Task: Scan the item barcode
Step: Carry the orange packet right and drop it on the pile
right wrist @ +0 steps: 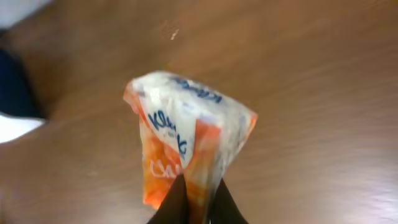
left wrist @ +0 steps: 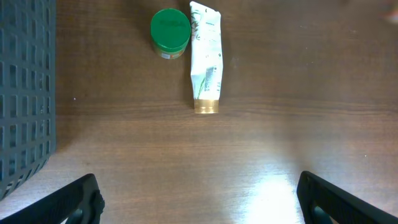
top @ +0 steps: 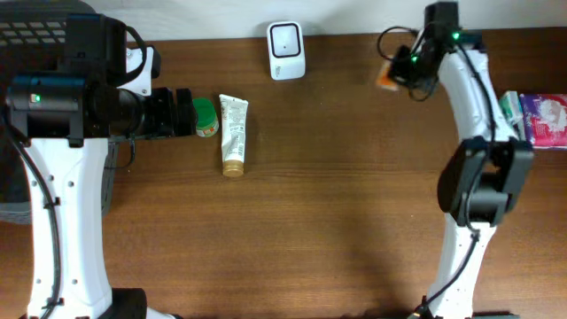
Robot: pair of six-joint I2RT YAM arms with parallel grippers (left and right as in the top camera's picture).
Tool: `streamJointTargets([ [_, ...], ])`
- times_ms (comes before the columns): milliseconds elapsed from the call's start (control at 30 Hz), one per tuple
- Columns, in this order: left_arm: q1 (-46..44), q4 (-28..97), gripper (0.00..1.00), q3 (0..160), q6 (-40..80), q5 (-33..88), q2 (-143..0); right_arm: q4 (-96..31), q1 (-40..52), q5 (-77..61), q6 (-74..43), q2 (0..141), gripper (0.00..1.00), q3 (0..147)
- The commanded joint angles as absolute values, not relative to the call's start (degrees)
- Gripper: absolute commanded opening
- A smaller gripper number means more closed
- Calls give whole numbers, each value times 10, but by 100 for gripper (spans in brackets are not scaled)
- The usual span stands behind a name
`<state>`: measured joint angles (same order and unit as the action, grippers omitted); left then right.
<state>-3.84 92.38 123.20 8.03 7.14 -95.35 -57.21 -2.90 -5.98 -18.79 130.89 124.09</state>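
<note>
My right pincer (right wrist: 194, 198) is clenched on the lower end of an orange-and-white packet (right wrist: 186, 134) with blue lettering (the print is too blurred in the wrist view to read), and the packet stands up out of the fingertips with the brown table (right wrist: 323, 74) behind it. From overhead, that packet (top: 386, 79) sits near the far edge of the table, to the right of the white scanner (top: 286, 50), apart from it with bare wood between them. My left pincer (left wrist: 196, 190) is released, its jaws spread wide over bare wood, well away from the packet. Ahead of it lie a green-lidded jar (left wrist: 170, 32) and a white tube (left wrist: 206, 59) with a gold cap, just beside each other. The middle and the near side of the table are bare wood. At the right edge lie a couple of soft packs (top: 539, 118), one purple and white. A dark mesh basket (left wrist: 25, 87) stands at the left side, next to my left arm, and I cannot tell what it holds.
</note>
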Motion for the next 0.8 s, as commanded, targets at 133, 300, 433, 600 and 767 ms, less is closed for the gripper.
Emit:
streamJointTargets([
  [133, -36, 924, 99, 1233, 85, 77, -944, -632, 80, 435, -17, 1279, 4, 1255],
  [300, -36, 924, 99, 1233, 85, 77, -944, -492, 154, 354, 8, 1279, 4, 1255],
  [433, -36, 924, 99, 1233, 85, 77, -944, -383, 188, 230, 58, 1284, 4, 1255],
  [600, -36, 924, 99, 1233, 85, 77, -944, -322, 209, 180, 139, 1320, 4, 1254],
  [767, -36, 924, 99, 1233, 85, 77, -944, -278, 226, 180, 176, 1371, 4, 1254],
])
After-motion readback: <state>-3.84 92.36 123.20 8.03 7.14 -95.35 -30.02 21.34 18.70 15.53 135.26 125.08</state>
